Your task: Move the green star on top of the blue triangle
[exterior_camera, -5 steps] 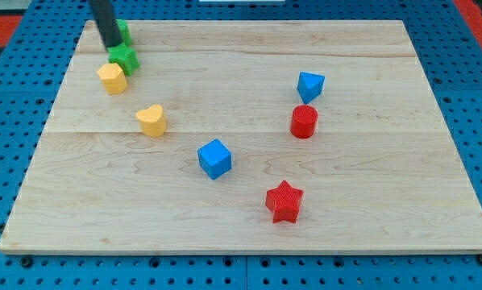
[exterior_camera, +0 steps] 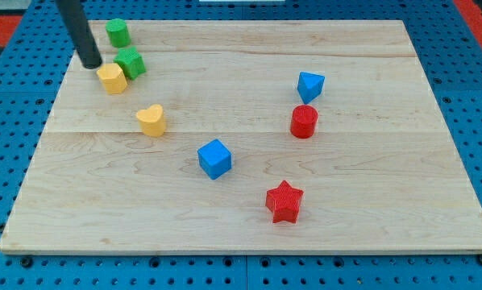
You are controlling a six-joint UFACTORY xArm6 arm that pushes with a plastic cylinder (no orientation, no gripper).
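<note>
The green star (exterior_camera: 130,62) lies near the board's top left, touching the yellow block (exterior_camera: 112,79) below and left of it. The blue triangle (exterior_camera: 309,84) sits far to the view's right. My tip (exterior_camera: 91,63) is at the star's left, a short gap away, just above the yellow block. The dark rod rises up and to the left out of the view.
A green cylinder (exterior_camera: 117,33) stands above the star. A yellow heart (exterior_camera: 151,120), a blue cube (exterior_camera: 215,158), a red cylinder (exterior_camera: 304,122) and a red star (exterior_camera: 284,201) lie on the wooden board (exterior_camera: 370,201).
My tip has moved left and slightly down, from above the green star to its left side, uncovering the green cylinder. The green star has shifted slightly right and down; the other blocks look unmoved.
</note>
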